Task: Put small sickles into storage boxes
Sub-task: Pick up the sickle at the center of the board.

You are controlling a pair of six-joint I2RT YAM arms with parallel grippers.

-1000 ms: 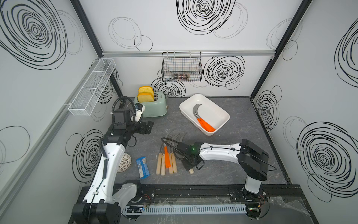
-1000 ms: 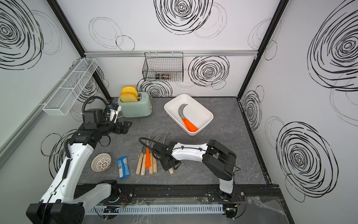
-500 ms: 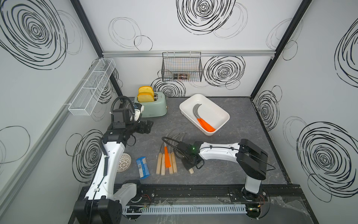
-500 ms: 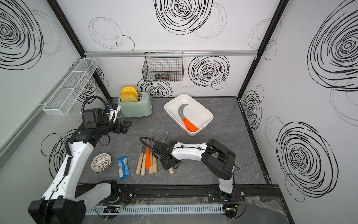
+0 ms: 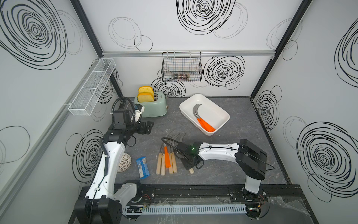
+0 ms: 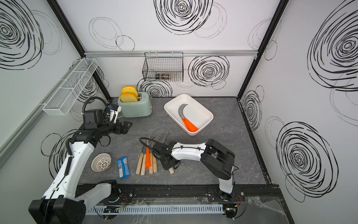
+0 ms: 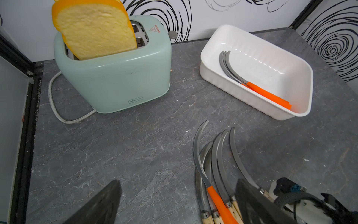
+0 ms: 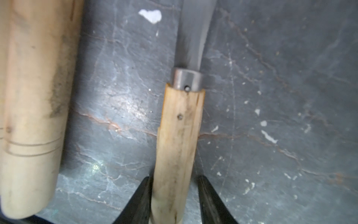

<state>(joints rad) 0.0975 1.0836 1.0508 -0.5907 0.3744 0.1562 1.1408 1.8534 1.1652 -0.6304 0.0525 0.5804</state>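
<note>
Left wrist view: left gripper (image 7: 178, 181) gapes wide, far-left of the sickle row (image 7: 218, 199). Just right of that row, the right gripper (image 8: 173, 178) straddles one wooden-handled sickle (image 8: 180, 135), jaws nearly touching it, not clamped. Orange-handled sickles (image 5: 205, 125) lie in the tub (image 5: 215, 114), far right.

2 top views look down; wrist views near the table (image 5: 242, 126)

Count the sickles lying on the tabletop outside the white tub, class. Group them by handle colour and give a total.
Wooden-handled sickles: 5 (4 in the row, 1 straddled by the right gripper)
Orange-handled sickle: 1
Total: 6
</note>
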